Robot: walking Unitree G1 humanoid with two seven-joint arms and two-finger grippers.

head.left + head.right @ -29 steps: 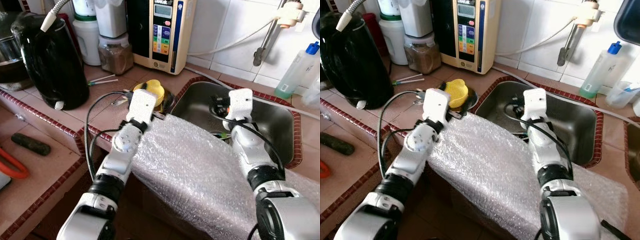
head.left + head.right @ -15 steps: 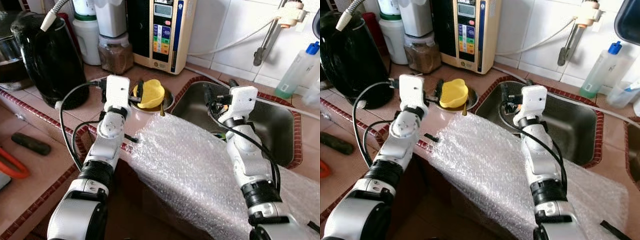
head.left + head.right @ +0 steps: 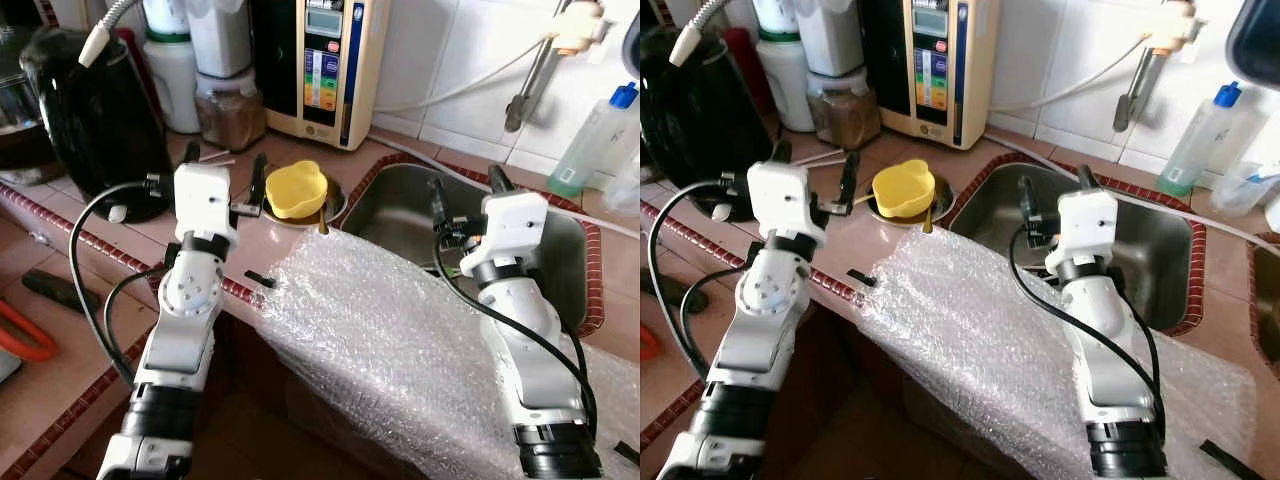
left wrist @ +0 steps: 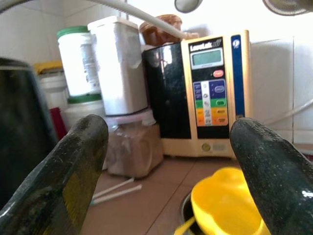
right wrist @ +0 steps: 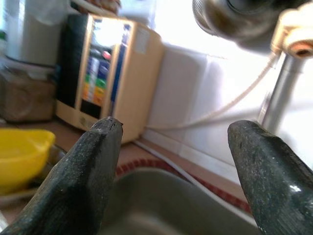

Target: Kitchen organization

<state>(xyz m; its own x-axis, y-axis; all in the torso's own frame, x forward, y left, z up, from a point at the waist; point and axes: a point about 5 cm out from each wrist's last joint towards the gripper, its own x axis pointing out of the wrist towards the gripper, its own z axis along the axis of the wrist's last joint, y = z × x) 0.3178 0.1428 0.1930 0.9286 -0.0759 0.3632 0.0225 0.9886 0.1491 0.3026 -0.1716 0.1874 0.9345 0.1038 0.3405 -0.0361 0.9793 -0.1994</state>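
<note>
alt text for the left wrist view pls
The left claw is open and empty, its two black fingers framing a yellow bowl on the tiled counter. Behind stand a cream and black water machine, a jar of brown powder and white containers.

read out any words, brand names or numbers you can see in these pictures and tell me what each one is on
"LeveLuk": roughly how the brand name on the top of the water ionizer reads in the left wrist view; its last letters are too blurred to make out.
The ionizer's small display and coloured button labels: too small to read.
The white canister and the clear bottle with the blue cap: no legible text.
</note>
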